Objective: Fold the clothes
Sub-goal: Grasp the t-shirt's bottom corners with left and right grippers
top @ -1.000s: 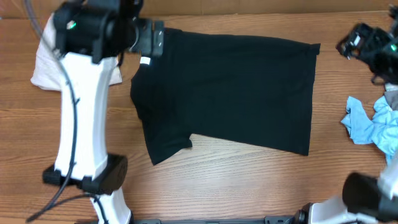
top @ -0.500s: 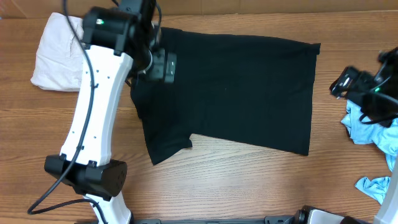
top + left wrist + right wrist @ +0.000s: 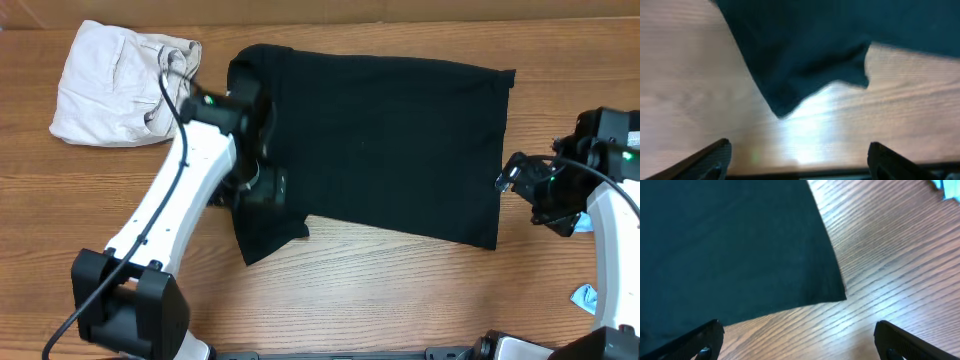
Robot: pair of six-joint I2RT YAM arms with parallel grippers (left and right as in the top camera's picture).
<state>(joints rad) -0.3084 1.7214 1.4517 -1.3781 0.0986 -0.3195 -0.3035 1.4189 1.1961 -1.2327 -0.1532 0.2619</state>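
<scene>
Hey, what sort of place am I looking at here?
Probably a robot test bench: a left arm and right arm work at a wood-grain table, with a black garment spread flat and an off-white garment beside it.

Setting: robot lab bench. Wood-grain worktop. Left arm and right arm mounted at near edge.

The overhead camera looks straight down on the table. Each wrist camera looks down from close range: left at the sleeve of the black garment, right at its hem corner, both also seen overhead.
</scene>
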